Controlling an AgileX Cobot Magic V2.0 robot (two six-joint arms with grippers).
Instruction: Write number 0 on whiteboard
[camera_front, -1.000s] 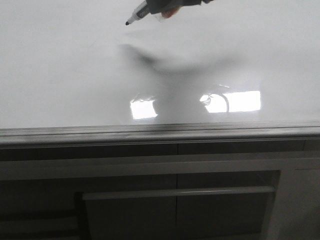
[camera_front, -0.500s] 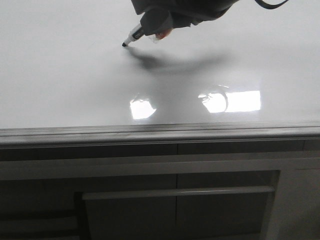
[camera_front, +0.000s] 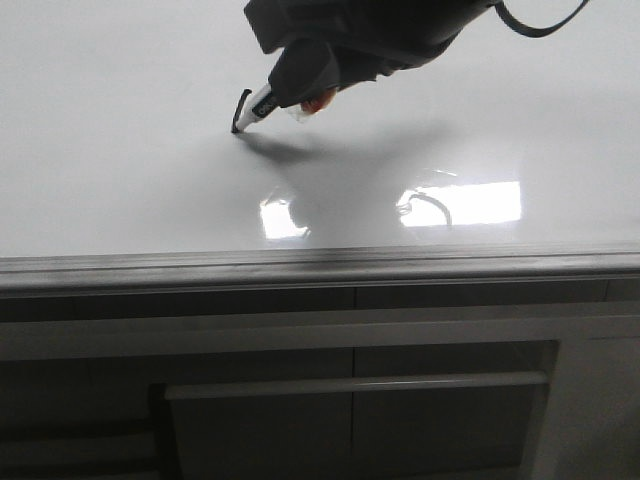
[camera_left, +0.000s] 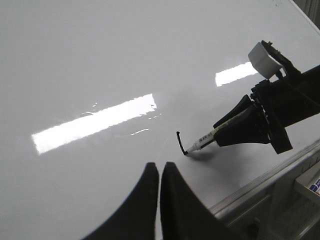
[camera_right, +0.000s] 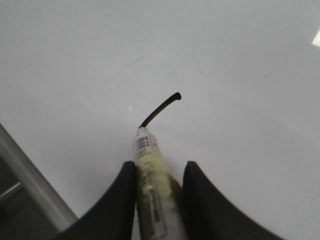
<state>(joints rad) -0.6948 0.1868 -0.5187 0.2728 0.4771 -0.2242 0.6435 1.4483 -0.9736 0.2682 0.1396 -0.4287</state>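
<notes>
Whiteboard (camera_front: 120, 150): short stroke (camera_front: 241, 108) beside right claw (camera_front: 300, 95)

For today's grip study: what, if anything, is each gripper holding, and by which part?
The right gripper holds a marker by its barrel, tip on the whiteboard at a short black stroke. The left gripper is shut on nothing.

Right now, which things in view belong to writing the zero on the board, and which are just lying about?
Part of the job:
- whiteboard
- marker, clamped in the right gripper
- short black stroke, the start of the zero

Not part of it:
- left gripper, shut and holding nothing
- dark panels with a bar below the board's edge
</notes>
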